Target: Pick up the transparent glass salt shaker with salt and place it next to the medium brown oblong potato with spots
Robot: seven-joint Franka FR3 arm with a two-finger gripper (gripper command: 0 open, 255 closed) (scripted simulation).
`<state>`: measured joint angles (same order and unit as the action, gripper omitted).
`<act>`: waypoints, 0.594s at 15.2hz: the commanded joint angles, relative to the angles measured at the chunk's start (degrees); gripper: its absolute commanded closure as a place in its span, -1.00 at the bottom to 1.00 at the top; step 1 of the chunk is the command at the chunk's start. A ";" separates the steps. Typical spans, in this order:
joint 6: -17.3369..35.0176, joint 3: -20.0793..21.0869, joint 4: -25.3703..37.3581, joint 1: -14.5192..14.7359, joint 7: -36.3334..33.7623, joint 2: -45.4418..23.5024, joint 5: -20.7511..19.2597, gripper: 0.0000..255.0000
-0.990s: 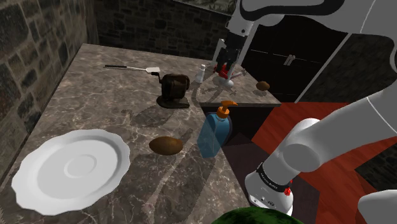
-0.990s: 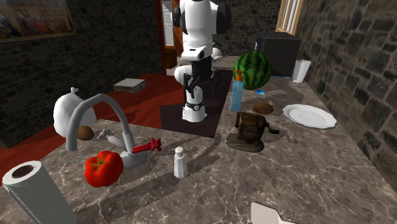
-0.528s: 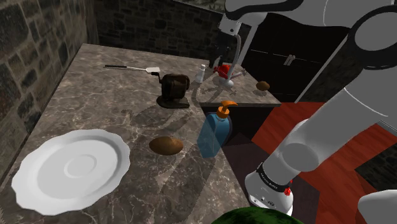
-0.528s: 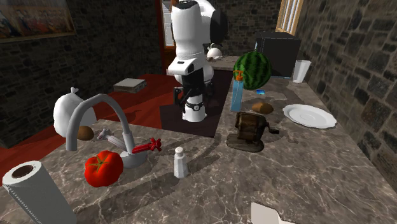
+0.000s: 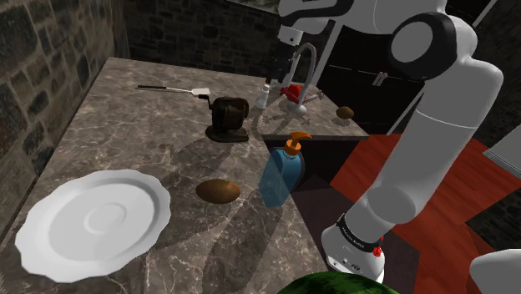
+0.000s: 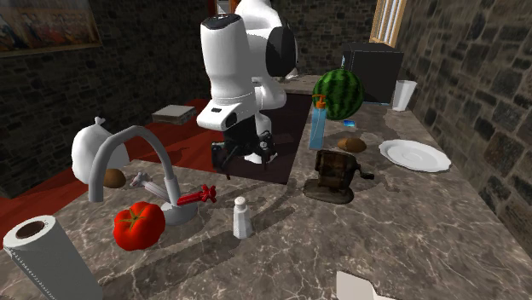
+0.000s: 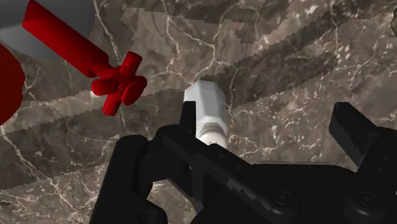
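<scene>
While the white arm leans over the marble tabletop (image 6: 409, 247), the second exterior view reads left to right: a red tomato (image 6: 138, 226), a red tap handle (image 6: 198, 197), then the small pale salt shaker (image 6: 242, 216), upright just beside that handle. Above it hangs the black gripper (image 6: 228, 160). The wrist view has its fingers (image 7: 348, 130) spread wide, holding nothing, with the shaker nearer one of them. Further right sit a dark grinder (image 6: 337, 175), the brown potato (image 6: 350, 145) and a white plate (image 6: 414, 155). The shaker looks light, stiff, smooth and breakable, and may tip easily, so clasping its body below the cap seems safest.
</scene>
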<state>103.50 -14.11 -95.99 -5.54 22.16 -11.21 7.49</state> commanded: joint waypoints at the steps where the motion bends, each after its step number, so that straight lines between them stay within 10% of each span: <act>1: -0.76 -0.29 5.57 -1.05 0.94 -5.08 1.31 -1.00; 9: 1.33 -0.22 9.11 -2.29 1.96 -11.03 2.87 -1.00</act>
<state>104.08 -14.35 -86.33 -7.84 24.02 -22.05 10.29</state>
